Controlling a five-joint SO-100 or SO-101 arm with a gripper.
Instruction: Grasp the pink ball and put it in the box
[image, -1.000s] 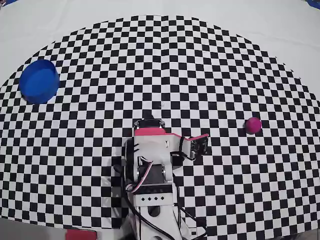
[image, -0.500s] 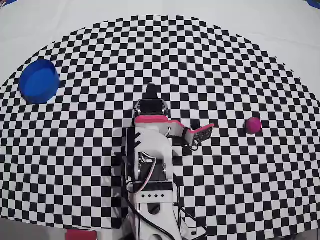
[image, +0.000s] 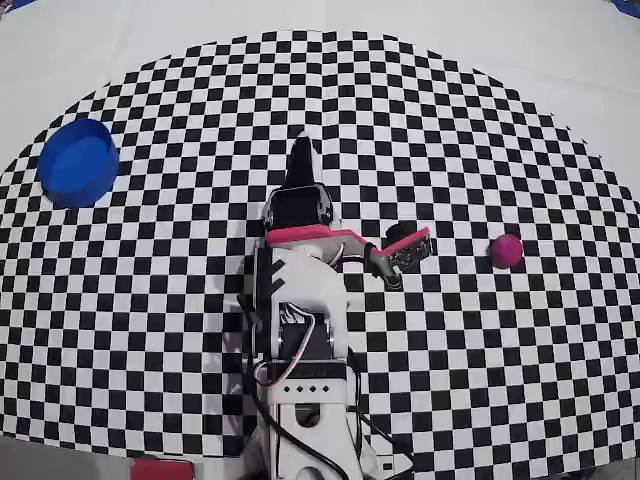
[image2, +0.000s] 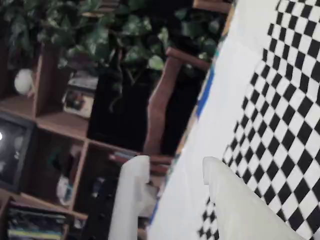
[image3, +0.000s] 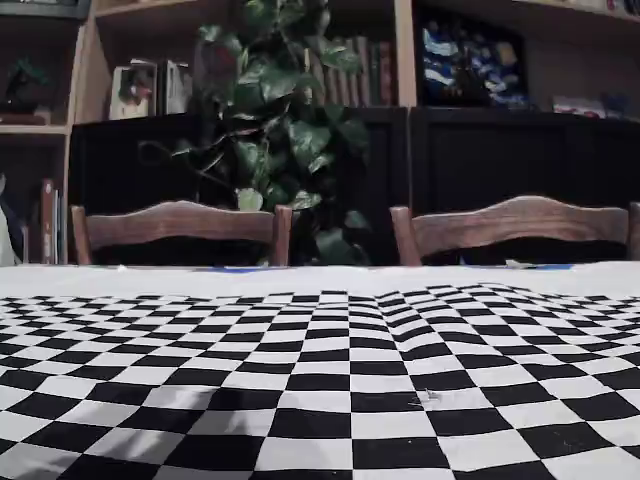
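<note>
Reach not begun; small pink ball (image: 506, 250) untouched at the overhead view's right.
White two-finger gripper (image2: 172, 172) seen spread and empty in the wrist view, aimed off-table; it should be swung right and lowered over the ball; round blue box (image: 78, 162) sits far left.

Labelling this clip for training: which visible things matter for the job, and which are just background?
Job things:
pink ball
blue box
gripper

Just around:
checkered mat
chairs
plant
bookshelves
</note>
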